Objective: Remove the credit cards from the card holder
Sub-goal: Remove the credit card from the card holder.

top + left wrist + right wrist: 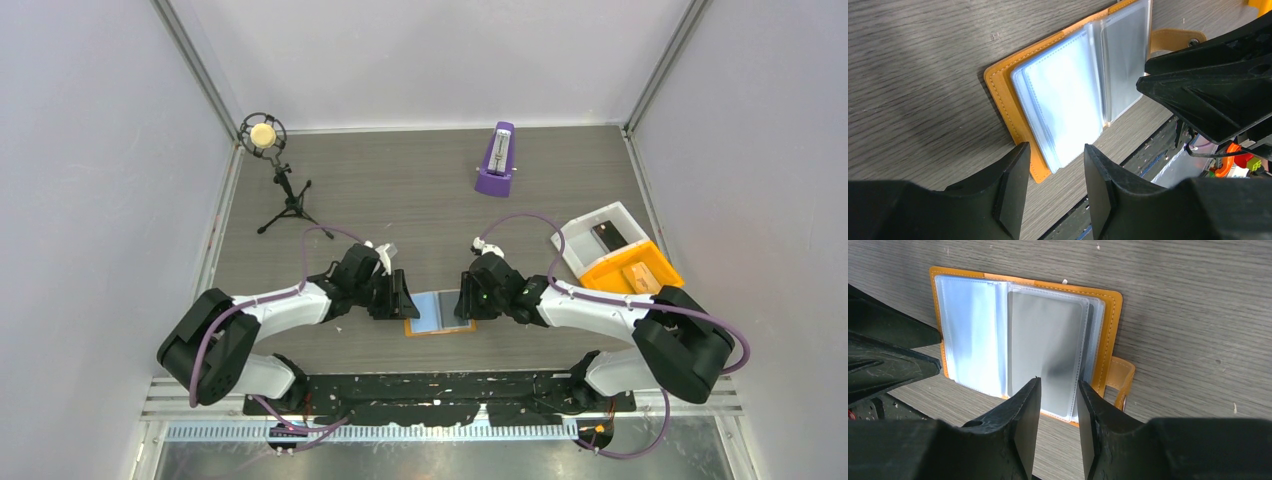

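Orange card holder, lying open and flat on the grey wood-grain worktop, inside faces up. The spread is longest left to right; the spine runs near to far, and the snap tab sticks out of the holder's right edge. Grey card sits in the top clear sleeve of the holder's right half, long axis parallel to the spine, short ends facing near and far. Right jaws part-open, gripping nothing, straddling that card's right long edge from above; they look the nearer pair for it. Left jaws also part-open and empty, astride the holder's near-left corner over the pale blue-white sleeves; cannot tell whether a card lies in those. Judgement: the pull turns on which end of the sleeve is open, not readable here. If it is the near end, the card would draw out along its long axis, past the holder's near edge, with the left jaws pinning the cover.
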`<state>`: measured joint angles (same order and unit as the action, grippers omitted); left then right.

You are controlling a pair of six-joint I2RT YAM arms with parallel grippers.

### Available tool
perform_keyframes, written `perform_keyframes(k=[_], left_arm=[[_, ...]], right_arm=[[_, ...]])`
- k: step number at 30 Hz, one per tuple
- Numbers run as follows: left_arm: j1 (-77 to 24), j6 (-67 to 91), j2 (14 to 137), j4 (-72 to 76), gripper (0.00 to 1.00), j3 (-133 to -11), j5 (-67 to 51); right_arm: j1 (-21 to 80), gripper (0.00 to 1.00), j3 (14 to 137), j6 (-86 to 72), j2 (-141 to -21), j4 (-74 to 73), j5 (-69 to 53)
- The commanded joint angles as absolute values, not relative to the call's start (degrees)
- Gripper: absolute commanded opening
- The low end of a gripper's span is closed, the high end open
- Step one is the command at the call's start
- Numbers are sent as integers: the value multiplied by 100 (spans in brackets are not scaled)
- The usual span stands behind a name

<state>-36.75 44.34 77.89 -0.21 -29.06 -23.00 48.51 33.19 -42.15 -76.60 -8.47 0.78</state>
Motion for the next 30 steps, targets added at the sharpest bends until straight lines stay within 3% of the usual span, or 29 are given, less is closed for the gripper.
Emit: perform_keyframes(k=[1,30], left_arm=[[-3713,4316,7812,202,46,-2878,-2268],[-3767,4301,7747,152,46,-2899,-2277]], right_arm=[[4834,40,3335,-4149,-7516,-596,86],[4834,37,3348,-4394,-7445,316,-795]])
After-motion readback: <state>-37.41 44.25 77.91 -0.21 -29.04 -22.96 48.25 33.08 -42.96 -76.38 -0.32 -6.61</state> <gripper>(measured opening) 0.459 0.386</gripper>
